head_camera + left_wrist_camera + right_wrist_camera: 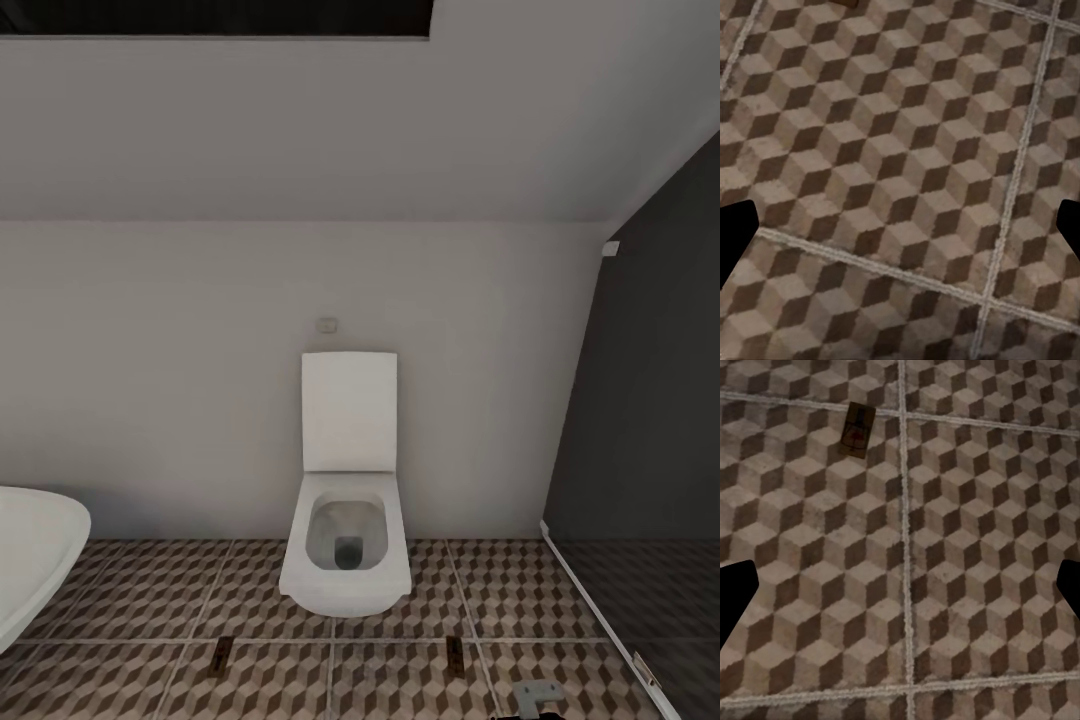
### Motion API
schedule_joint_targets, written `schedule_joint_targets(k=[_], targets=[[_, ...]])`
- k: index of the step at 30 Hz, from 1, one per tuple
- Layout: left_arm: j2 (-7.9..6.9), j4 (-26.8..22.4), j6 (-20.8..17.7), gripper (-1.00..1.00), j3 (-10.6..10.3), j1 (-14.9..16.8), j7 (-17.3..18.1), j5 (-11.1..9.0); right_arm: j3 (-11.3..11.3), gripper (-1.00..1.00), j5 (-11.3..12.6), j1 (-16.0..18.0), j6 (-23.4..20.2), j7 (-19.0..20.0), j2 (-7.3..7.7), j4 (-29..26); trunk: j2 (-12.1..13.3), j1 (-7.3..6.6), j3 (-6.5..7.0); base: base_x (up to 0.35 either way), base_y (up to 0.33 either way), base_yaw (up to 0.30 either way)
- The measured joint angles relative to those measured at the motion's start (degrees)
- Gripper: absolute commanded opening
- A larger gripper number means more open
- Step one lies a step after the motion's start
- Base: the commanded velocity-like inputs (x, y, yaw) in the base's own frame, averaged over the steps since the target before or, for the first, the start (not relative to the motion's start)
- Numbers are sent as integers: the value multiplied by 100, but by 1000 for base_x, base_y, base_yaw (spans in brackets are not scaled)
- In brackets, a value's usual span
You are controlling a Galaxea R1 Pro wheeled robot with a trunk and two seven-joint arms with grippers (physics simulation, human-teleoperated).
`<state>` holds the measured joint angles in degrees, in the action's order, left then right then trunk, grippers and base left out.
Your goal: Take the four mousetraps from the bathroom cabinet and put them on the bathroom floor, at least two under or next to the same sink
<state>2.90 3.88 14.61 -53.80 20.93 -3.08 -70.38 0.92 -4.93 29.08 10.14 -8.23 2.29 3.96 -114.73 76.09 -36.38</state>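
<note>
Two mousetraps lie flat on the bathroom floor [130, 600] in front of the toilet [347, 540]: left mousetrap [221, 656] and right mousetrap [455, 660], well apart, each just past a grout line. Right wrist view has one mousetrap [857, 429] beside a grout crossing, probably the right one. Left hand [900, 225] and right hand [900, 585] both released, dark fingertips spread wide, nothing between them, over bare tiles. White sink [30, 560] edge at left, dark glass panel [650, 420] at right.
</note>
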Motion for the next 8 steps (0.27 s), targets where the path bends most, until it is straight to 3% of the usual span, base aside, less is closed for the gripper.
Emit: schedule_joint_targets(k=[8], targets=[[22,2,0,100,1,-5,4,1,1,100,0,0,0,0,0,0,0,0,0,0,0,0]])
